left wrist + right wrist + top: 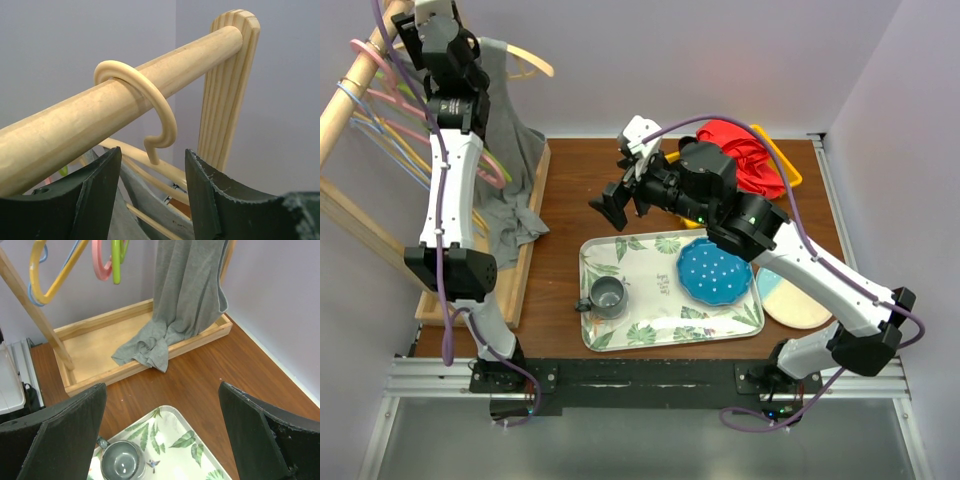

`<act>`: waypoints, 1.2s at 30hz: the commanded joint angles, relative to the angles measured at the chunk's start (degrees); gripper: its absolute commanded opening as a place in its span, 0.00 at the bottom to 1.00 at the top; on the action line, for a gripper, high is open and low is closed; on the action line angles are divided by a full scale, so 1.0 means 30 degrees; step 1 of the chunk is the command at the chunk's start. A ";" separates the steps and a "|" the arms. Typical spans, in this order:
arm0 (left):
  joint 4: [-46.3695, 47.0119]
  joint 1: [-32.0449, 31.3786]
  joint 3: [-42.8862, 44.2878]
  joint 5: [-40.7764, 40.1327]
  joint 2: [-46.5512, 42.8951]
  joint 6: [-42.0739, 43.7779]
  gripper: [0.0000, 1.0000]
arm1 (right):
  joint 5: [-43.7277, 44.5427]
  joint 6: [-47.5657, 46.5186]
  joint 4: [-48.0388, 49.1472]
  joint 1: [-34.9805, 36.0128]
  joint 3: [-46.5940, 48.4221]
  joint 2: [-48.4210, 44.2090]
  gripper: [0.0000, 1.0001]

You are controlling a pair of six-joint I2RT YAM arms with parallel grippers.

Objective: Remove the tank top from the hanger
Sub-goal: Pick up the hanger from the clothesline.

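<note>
Just above left fingers (95, 200): hook (166, 114) on rod (75, 125); fingers apart, holding nothing | ahead of right fingers (55, 435): top (187, 290); wide apart, empty.

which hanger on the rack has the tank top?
The cream hanger carries the grey tank top; the coloured hangers hang bare.

White link shells and black joint housings were recorded on the left arm (455, 190) and right arm (825, 278). Purple cables (438, 200) were routed alongside. Dark, rough-edged fingers (97, 200) were noted.
</note>
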 commanded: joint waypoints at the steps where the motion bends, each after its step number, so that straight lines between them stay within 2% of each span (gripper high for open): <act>1: 0.1019 0.0208 0.0401 0.0422 0.0308 0.0542 0.59 | 0.0196 -0.0348 0.0167 0.0123 0.0663 -0.0073 0.98; 7: 0.1430 0.0208 0.0518 0.1389 0.0690 0.0426 0.56 | 0.0372 -0.0553 0.0079 0.0094 0.0868 0.0073 0.98; 15: 0.2629 0.0208 -0.0477 0.1479 -0.0129 0.0337 0.34 | 0.0665 -0.0758 0.0079 0.0094 0.0635 0.0249 0.98; 19: 0.2778 0.0208 -0.0654 0.1683 -0.0335 0.0427 0.17 | 0.0782 -0.0846 0.0021 0.0094 0.0605 0.0395 0.98; 25: 0.2778 0.0208 -0.0479 0.2416 -0.0511 -0.0159 0.00 | 0.0899 -0.0905 0.0021 0.0123 0.0634 0.0484 0.98; 33: 0.2222 0.0208 0.0079 0.2564 -0.0832 -0.0248 0.00 | 0.0899 -0.0934 0.0079 0.0094 0.0488 0.0630 0.98; 34: 0.2279 0.0208 -0.0066 0.2389 -0.1036 -0.0190 0.11 | 0.0870 -0.0934 0.0079 0.0123 0.0546 0.0630 0.98; 36: 0.2630 0.0208 -0.0827 0.1660 -0.1185 -0.0044 0.27 | 0.0841 -0.0905 -0.0008 0.0123 0.0692 0.0689 0.98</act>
